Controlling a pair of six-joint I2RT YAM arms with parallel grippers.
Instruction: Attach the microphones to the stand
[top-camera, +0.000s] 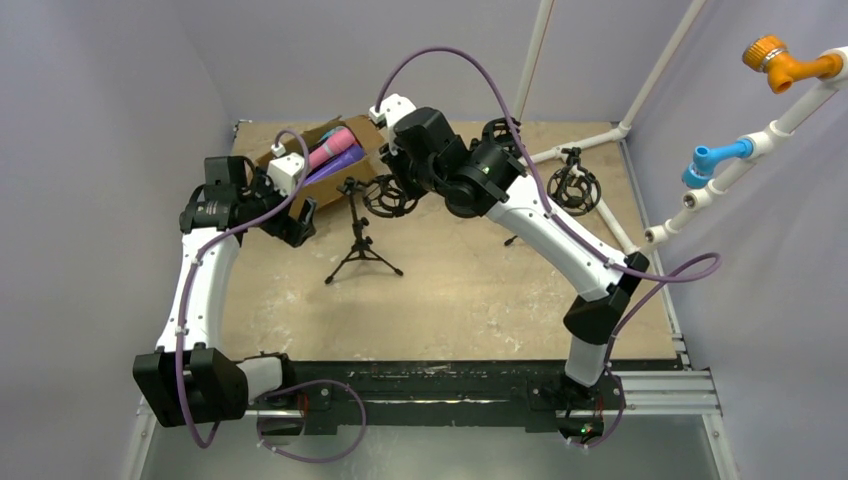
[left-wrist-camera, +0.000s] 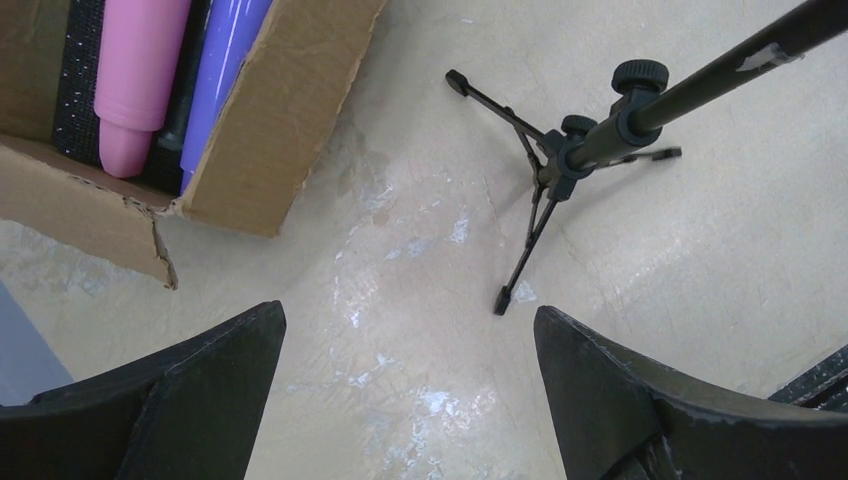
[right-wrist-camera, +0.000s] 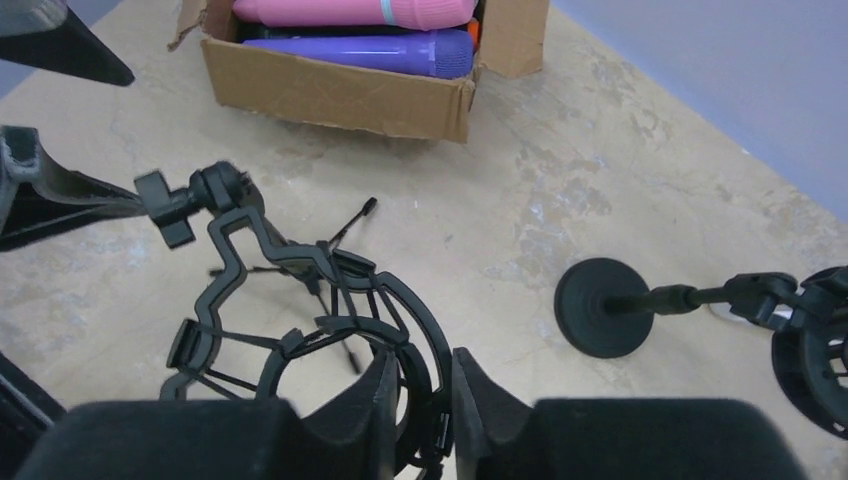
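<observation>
Pink and purple microphones lie in a cardboard box at the back left. The left wrist view shows the pink one and the purple one, and in the right wrist view pink lies above purple. A black tripod stand carries a ring-shaped shock mount. My right gripper is shut on that ring's rim. My left gripper hangs open and empty above bare table, between the box and the tripod.
A second black stand with a round base and its own shock mount stands to the right. A third mount shows behind my right arm. White pipes run along the back right corner.
</observation>
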